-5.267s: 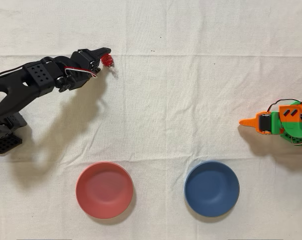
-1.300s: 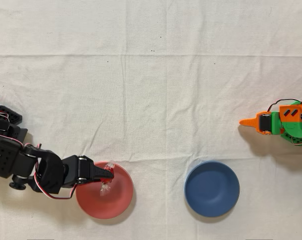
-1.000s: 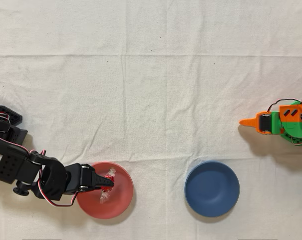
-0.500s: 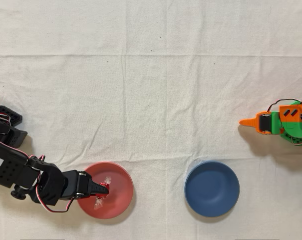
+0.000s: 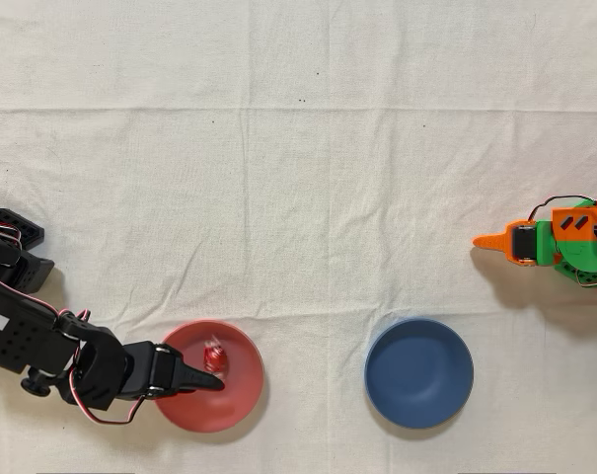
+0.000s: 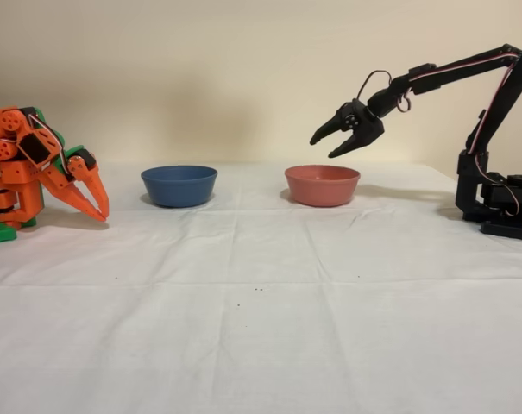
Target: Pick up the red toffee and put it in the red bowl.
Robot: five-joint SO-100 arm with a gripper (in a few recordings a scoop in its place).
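Hovering with its jaws spread and empty above the red bowl (image 5: 207,375), the black arm's tool (image 6: 335,140) could clip the rim on retreat, tipping out the red toffee (image 5: 214,355) lying inside.

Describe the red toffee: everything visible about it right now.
The red toffee is a tiny candy in shiny red foil with pale glints, far smaller than the bowl. In the overhead view it lies inside the red bowl, near the bowl's centre and toward the upper part. The gripper is open and not holding it. In the fixed view the gripper hangs above the bowl, whose wall hides the candy.
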